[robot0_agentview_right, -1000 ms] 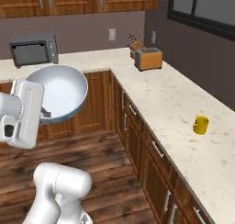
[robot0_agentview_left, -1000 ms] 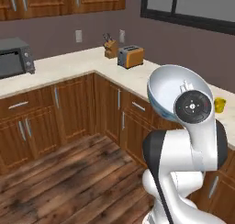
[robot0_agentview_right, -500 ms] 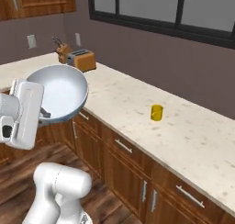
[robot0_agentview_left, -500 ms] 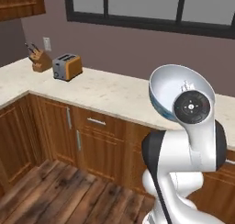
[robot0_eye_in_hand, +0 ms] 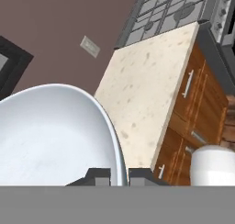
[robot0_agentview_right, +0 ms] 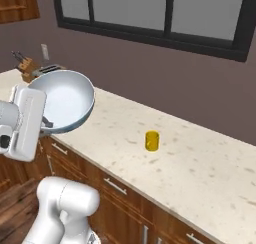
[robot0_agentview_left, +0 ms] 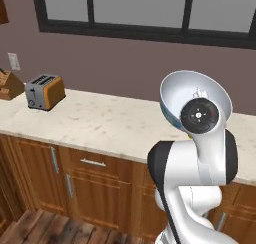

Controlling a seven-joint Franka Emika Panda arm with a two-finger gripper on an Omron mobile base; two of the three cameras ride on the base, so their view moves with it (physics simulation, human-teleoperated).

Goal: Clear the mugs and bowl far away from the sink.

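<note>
My gripper (robot0_eye_in_hand: pixel 118 173) is shut on the rim of the bowl (robot0_eye_in_hand: pixel 50 136), a wide glossy pale bowl with a blue band. I hold it tilted in the air in front of the counter, off its edge; it faces the right base view as the bowl (robot0_agentview_right: pixel 67 100), with the gripper (robot0_agentview_right: pixel 47 122) at its lower left rim. In the left base view the bowl (robot0_agentview_left: pixel 185 88) rises behind my hand. One yellow mug (robot0_agentview_right: pixel 152 140) stands upright on the counter (robot0_agentview_right: pixel 200 173), to the right of the bowl and apart from it. The sink is out of view.
A toaster (robot0_agentview_left: pixel 45 91) and a knife block (robot0_agentview_left: pixel 9 84) stand at the counter's left end, under a dark-framed window (robot0_agentview_left: pixel 140 10). Wooden drawers and doors (robot0_agentview_left: pixel 90 183) run below the counter. The hand view takes in a stove top (robot0_eye_in_hand: pixel 174 9) beyond a stretch of counter (robot0_eye_in_hand: pixel 147 90).
Both base views have swung with the base: the microwave and the counter's corner have left the picture, and the toaster has slid far left. The bowl stays in the shut gripper.
</note>
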